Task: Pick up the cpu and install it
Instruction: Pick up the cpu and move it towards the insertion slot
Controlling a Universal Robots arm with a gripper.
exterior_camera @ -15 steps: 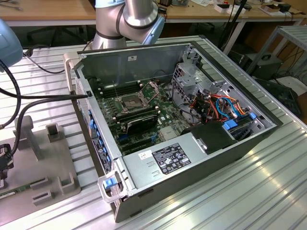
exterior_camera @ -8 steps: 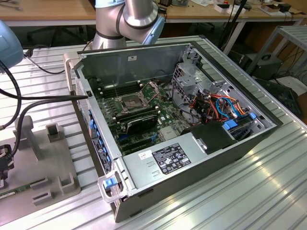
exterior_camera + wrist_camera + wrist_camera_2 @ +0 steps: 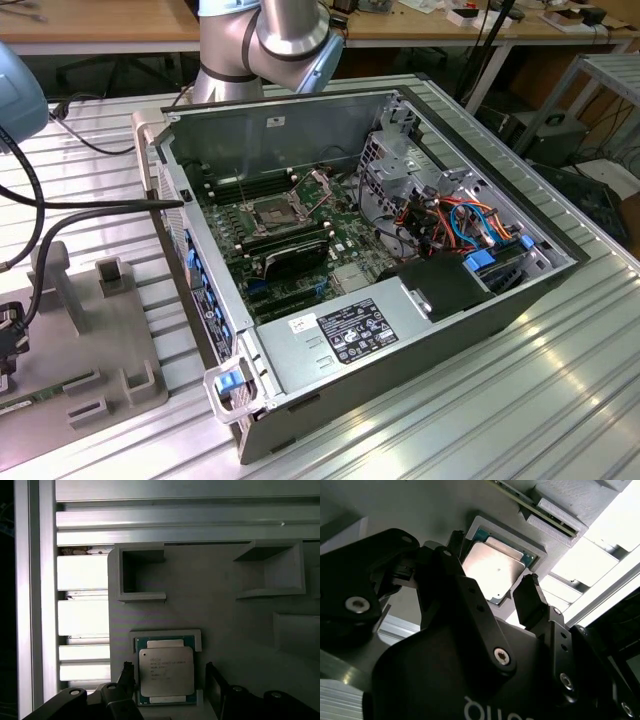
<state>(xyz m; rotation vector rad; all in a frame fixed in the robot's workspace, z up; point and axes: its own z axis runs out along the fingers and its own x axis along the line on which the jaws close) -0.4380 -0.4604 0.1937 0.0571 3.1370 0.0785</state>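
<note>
While exterior view shows socket (image 3: pixel 272 212), both wrist views show cpu (image 3: pixel 492 570) (image 3: pixel 166 671).

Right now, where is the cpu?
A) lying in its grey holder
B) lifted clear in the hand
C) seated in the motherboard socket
A: in the first wrist view the cpu lies flat in its grey holder, the hand open, a finger either side.

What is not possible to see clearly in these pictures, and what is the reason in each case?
- cpu: in the second wrist view, the body of the open claw hides its near corner.
- Grey holder: in the first wrist view, partly cut off by the picture edge.
- Socket: in the exterior view, too small to tell whether it is empty.
- Arm: in the exterior view, cut off by the upper edge.
</note>
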